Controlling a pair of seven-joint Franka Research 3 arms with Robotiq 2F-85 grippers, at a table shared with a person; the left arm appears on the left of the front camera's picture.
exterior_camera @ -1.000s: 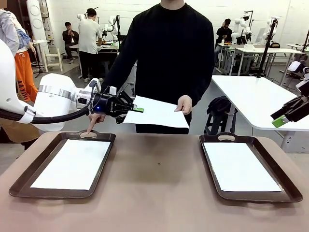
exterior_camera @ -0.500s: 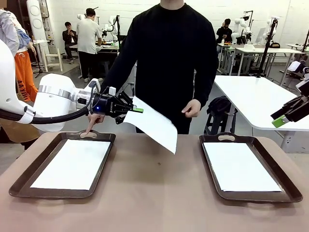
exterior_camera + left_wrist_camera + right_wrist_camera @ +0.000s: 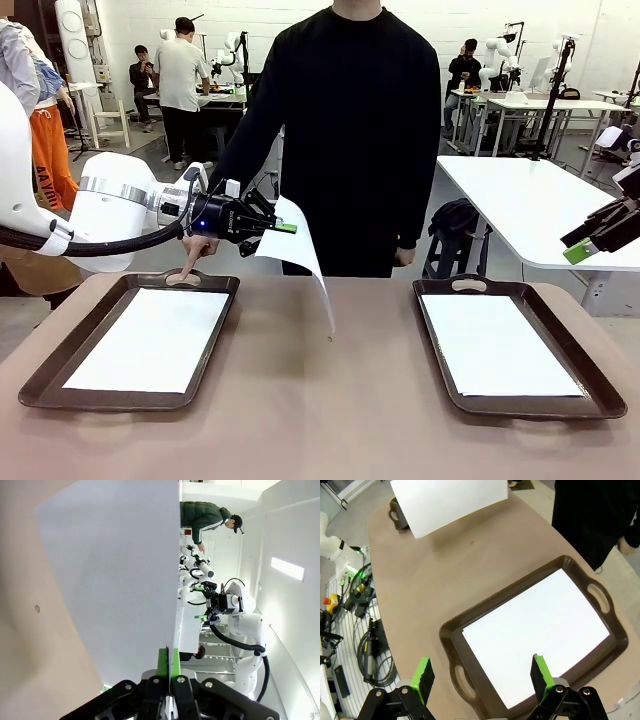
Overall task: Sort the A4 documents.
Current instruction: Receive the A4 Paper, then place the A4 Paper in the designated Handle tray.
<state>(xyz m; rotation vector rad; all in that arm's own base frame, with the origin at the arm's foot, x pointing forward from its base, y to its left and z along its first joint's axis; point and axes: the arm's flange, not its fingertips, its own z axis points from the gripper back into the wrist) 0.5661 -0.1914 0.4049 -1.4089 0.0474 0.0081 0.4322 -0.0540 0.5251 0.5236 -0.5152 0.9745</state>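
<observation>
A: So, where's the sheet?

B: Pinched by its edge in the closed left fingers, hanging over the desk near its far edge, between two trays.

A: And the right fingers?

B: Open, above the right tray, which holds a sheet; bare desk lies between.
</observation>
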